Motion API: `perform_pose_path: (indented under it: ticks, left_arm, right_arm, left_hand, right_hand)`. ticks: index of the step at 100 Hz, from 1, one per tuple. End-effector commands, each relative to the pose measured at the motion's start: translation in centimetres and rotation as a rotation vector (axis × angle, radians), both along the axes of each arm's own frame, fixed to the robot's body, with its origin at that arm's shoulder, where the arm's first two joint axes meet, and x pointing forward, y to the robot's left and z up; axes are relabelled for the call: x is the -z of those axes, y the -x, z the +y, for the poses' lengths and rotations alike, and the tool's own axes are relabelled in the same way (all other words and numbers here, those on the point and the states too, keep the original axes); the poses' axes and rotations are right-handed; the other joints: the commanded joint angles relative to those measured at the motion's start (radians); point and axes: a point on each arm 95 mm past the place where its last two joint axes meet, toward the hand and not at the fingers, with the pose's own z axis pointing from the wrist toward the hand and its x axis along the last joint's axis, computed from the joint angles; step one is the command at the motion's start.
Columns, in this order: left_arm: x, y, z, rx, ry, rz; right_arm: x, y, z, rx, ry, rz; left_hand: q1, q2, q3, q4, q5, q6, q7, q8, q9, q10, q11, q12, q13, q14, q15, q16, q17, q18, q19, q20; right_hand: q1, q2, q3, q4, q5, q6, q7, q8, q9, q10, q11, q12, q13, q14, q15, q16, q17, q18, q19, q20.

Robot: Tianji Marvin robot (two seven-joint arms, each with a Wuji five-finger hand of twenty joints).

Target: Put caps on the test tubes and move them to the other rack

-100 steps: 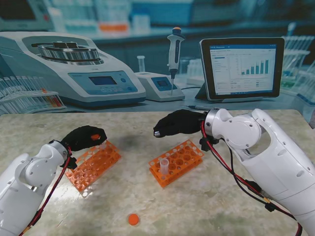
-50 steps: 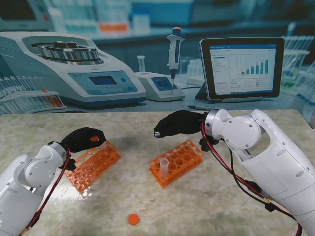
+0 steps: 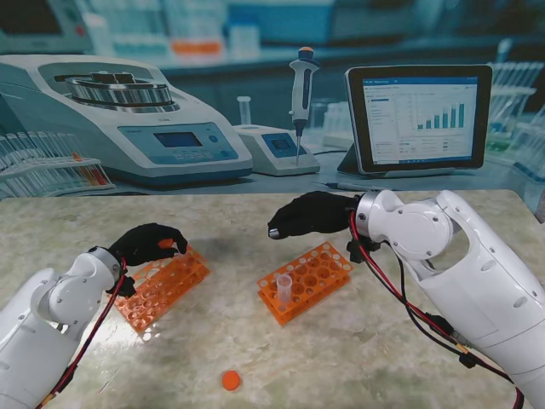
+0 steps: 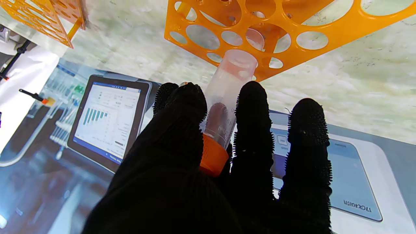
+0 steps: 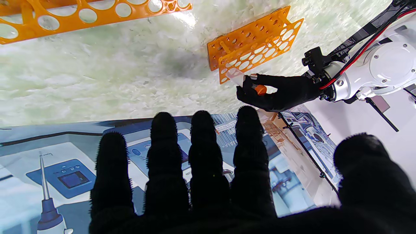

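The left hand [image 3: 146, 243], in a black knitted glove with a nubby, bristly surface, grips a clear plastic test tube [image 4: 227, 97] with an orange screw cap [image 4: 213, 157]. The tube is pinched between thumb and fingers, cap toward the palm, rounded tip pointing down at the left rack [image 3: 162, 285] just beneath the fingertips. This rack is bright orange plastic, a flat rectangular frame pierced with rows of round holes. A loose orange cap [image 3: 230, 380], a small disc, lies on the pale green marbled table [image 3: 358, 358], nearer to me than both hands. The right rack [image 3: 308, 279], same orange perforated plastic, sits just beneath and nearer to me than the right hand [image 3: 311, 215]. One uncapped clear tube [image 3: 283, 288] stands upright in its near corner. The right hand, also black-gloved, hovers with fingers extended and apart, holding nothing.
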Motion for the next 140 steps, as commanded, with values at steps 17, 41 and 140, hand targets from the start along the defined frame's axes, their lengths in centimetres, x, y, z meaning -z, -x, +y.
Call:
perform_pose_path:
  ticks: [17,41,140]
  left_arm:
    - [0.5,0.1,-0.4,-0.002,-0.030,0.025]
    - [0.6,-0.1,-0.7,-0.001,-0.035,0.011]
    - [-1.2,-0.6,-1.9,0.041,-0.025,-0.093]
  right_arm:
    - [0.4,0.2,-0.1,-0.001,0.004,0.012]
    - [0.4,0.3,-0.3,0.002,0.005,0.011]
    - [0.4,0.6,-0.8,-0.002,-0.003,-0.006]
  left_hand:
    - [0.003,0.075,-0.052,0.064,-0.021,0.025,-0.213,-0.138,-0.047,0.004,0.031,-0.572,-0.094,0.089,-0.405,-0.449,-0.194,0.221,-0.348,-0.267]
    - [-0.112,0.061,-0.084,0.044,-0.032,0.035,-0.339,-0.221,-0.119,0.021,-0.051,-0.720,-0.263,0.146,-0.599,-0.723,-0.284,0.223,-0.603,-0.457]
    - [-0.261,0.170,-0.150,0.023,-0.106,0.101,-0.450,-0.360,-0.269,0.030,-0.094,-0.885,-0.451,0.115,-0.652,-0.880,-0.429,0.089,-0.965,-0.568]
  right_hand:
    - [-0.007,-0.017,-0.021,-0.018,0.018,-0.028,0.013,0.012,0.018,-0.037,0.012,0.010,-0.013,-0.021,-0.009,-0.010,-0.018,0.024,-0.005,-0.011]
    - [-0.009,-0.018,-0.019,-0.018,0.018,-0.029,0.013,0.013,0.018,-0.037,0.012,0.010,-0.012,-0.020,-0.009,-0.010,-0.019,0.024,-0.005,-0.011]
    - [-0.012,-0.017,-0.017,-0.018,0.016,-0.029,0.012,0.012,0.016,-0.034,0.012,0.011,-0.012,-0.021,-0.008,-0.008,-0.021,0.022,-0.007,-0.012]
